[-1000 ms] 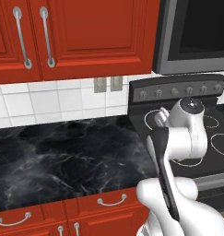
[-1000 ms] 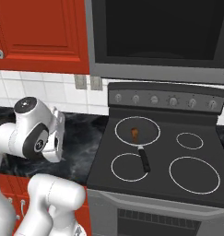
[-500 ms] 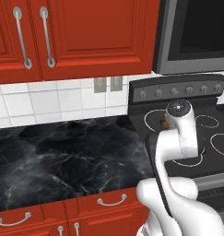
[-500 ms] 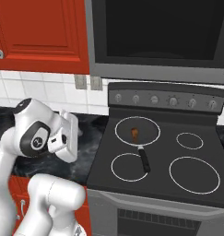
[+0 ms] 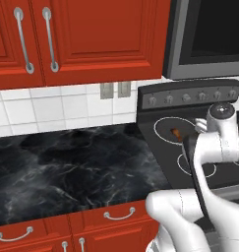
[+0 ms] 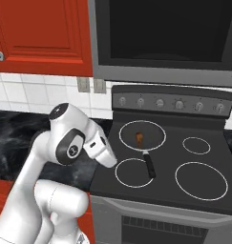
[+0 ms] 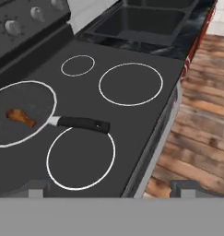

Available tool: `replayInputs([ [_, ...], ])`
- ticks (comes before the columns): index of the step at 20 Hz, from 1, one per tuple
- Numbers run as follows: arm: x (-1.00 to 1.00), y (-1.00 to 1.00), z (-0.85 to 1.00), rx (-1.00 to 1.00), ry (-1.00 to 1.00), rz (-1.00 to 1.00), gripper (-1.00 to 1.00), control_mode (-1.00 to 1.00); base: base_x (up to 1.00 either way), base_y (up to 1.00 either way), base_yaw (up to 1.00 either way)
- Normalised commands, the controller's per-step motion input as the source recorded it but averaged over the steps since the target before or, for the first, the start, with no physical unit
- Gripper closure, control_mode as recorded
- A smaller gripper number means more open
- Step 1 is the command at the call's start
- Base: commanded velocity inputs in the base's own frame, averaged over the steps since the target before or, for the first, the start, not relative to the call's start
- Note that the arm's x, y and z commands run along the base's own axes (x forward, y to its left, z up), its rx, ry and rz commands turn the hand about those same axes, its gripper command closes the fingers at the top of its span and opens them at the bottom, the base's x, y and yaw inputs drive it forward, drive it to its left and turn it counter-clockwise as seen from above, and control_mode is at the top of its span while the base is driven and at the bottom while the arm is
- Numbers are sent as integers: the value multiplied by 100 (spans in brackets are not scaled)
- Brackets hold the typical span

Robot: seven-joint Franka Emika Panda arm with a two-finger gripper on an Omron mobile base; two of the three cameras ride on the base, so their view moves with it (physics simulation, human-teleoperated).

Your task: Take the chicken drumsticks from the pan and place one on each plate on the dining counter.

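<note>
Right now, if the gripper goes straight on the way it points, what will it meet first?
Probably the bare black stove top, near the front ring beside the pan handle. The open gripper points down at it, but depth is unclear.

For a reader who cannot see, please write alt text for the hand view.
A dark pan on a black stovetop holds one orange-brown drumstick, its black handle pointing right. White burner rings surround it; a sink and wooden floor lie beyond.
</note>
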Motion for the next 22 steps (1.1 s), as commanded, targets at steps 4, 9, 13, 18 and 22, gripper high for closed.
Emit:
replayInputs([
  [4, 23, -50, 1, -8, 30, 42, -100, -100, 0, 0, 0],
  [9, 35, 2, 0, -18, 38, 55, -100, -100, 0, 0, 0],
  [13, 46, 18, -3, -7, 16, 50, -100, -100, 0, 0, 0],
  [18, 51, 5, -21, 0, -2, 40, -100, -100, 0, 0, 0],
  [22, 47, -2, -38, 4, -15, 21, -100, -100, 0, 0, 0],
])
